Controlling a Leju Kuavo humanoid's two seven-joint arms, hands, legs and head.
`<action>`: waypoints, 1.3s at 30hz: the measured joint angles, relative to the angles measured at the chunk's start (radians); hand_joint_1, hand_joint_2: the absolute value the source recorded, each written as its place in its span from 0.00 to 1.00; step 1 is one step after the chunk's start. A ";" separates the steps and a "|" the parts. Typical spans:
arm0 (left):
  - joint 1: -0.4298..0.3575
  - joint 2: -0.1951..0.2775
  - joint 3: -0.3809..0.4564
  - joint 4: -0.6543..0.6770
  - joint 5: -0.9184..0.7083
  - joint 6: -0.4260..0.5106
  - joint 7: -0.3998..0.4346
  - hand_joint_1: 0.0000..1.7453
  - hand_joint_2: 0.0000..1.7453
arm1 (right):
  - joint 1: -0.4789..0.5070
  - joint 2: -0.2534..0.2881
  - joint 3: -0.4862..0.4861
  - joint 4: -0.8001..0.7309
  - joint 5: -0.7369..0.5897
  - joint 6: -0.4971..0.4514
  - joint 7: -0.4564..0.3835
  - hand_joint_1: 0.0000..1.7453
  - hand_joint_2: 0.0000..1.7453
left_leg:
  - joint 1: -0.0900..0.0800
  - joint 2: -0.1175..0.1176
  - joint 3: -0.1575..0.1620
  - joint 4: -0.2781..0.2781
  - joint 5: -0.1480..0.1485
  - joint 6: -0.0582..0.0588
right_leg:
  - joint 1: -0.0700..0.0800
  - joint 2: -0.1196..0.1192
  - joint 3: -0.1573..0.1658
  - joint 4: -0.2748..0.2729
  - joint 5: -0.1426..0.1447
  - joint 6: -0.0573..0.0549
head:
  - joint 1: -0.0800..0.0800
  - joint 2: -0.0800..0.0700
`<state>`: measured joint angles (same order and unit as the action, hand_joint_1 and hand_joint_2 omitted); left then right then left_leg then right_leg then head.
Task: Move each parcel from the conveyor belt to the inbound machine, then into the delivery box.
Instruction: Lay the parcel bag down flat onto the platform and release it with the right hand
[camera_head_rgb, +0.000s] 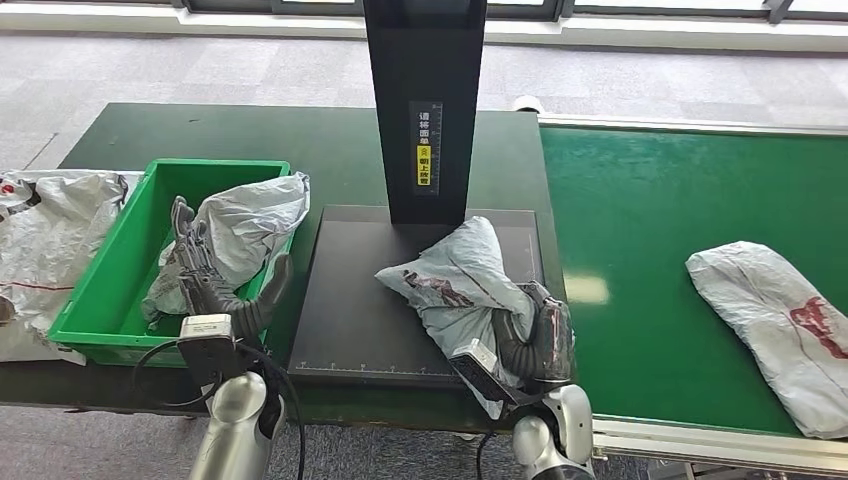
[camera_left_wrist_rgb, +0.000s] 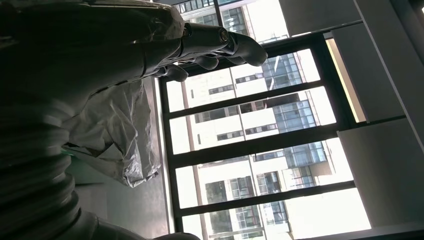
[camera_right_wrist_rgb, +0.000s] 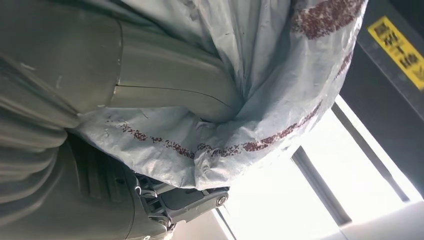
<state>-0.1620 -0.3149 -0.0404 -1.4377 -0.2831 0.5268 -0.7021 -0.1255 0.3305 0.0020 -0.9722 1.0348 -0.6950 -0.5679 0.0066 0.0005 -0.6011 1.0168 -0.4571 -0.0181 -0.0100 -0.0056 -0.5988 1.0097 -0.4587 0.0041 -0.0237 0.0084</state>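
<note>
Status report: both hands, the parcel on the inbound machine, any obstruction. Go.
Right hand grips grey parcel on the inbound machine platform. Left hand open, over the green delivery box beside a bagged parcel. Nothing blocking.

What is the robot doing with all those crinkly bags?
It is sorting parcels. Its right hand grips a grey parcel lying on the black inbound machine. Its left hand is at the green delivery box, fingers apart, next to a parcel already in the box. One more parcel waits on the green conveyor belt.
</note>
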 joint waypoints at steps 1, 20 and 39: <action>0.000 0.000 0.000 -0.001 0.001 0.000 0.000 0.00 1.00 | -0.007 0.001 0.000 0.019 -0.004 0.000 -0.003 1.00 1.00 | 0.000 0.000 0.000 0.000 0.000 0.000 | 0.000 0.000 0.000 0.000 0.000 0.000 | 0.000 0.000; 0.012 0.001 0.000 -0.024 -0.017 -0.010 0.000 0.00 1.00 | -0.192 0.027 0.000 0.438 0.014 0.016 0.116 0.52 1.00 | 0.000 0.001 0.002 0.000 0.000 0.000 | 0.000 0.001 0.001 0.000 0.000 0.000 | 0.000 0.000; 0.040 0.005 0.000 -0.051 -0.030 -0.014 0.000 0.00 1.00 | -0.055 0.018 0.000 0.019 0.013 -0.007 -0.058 0.00 1.00 | -0.001 0.000 0.002 0.000 0.000 0.000 | -0.001 0.000 0.001 0.000 0.000 0.000 | 0.000 0.000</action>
<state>-0.1219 -0.3101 -0.0404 -1.4884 -0.3132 0.5131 -0.7019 -0.1809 0.3483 0.0023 -0.9533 1.0480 -0.7024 -0.6256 0.0060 0.0003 -0.5993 1.0172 -0.4569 -0.0184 -0.0109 -0.0059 -0.5978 1.0097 -0.4586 0.0040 -0.0238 0.0084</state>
